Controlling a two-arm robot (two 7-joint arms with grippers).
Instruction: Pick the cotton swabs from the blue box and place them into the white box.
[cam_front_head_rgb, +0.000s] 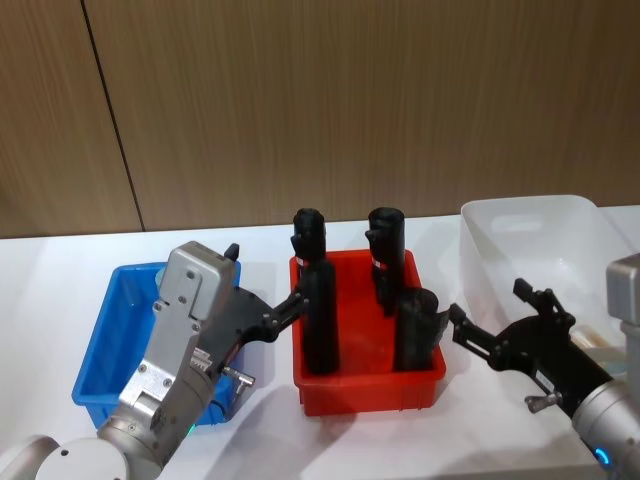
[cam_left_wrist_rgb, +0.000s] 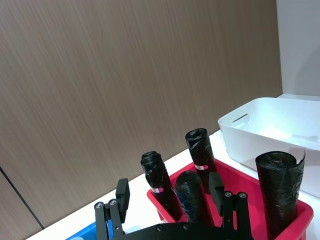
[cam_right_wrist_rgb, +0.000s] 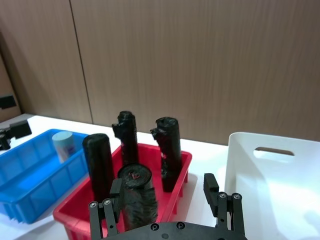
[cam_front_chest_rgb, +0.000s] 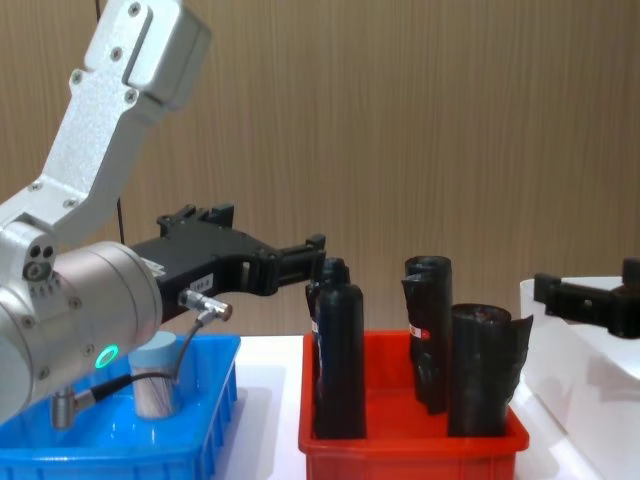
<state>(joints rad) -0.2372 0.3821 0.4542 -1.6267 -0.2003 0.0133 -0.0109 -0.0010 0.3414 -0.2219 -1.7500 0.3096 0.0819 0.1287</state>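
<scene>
Upright in the blue box (cam_front_chest_rgb: 215, 400), a pale-blue-lidded cotton swabs (cam_front_chest_rgb: 156, 378) jar; both left claw (cam_front_head_rgb: 298, 302) and right claw (cam_front_head_rgb: 487, 315) gape empty.

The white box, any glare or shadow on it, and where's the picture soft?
Right wrist view: the white box glows bright inside, grey shadow across its floor. Chest view: the left arm looms large and soft; a cotton swab jar in the blue box stays readable.

Black rolls (cam_left_wrist_rgb: 200, 152) upright in red bin (cam_left_wrist_rgb: 300, 212)
</scene>
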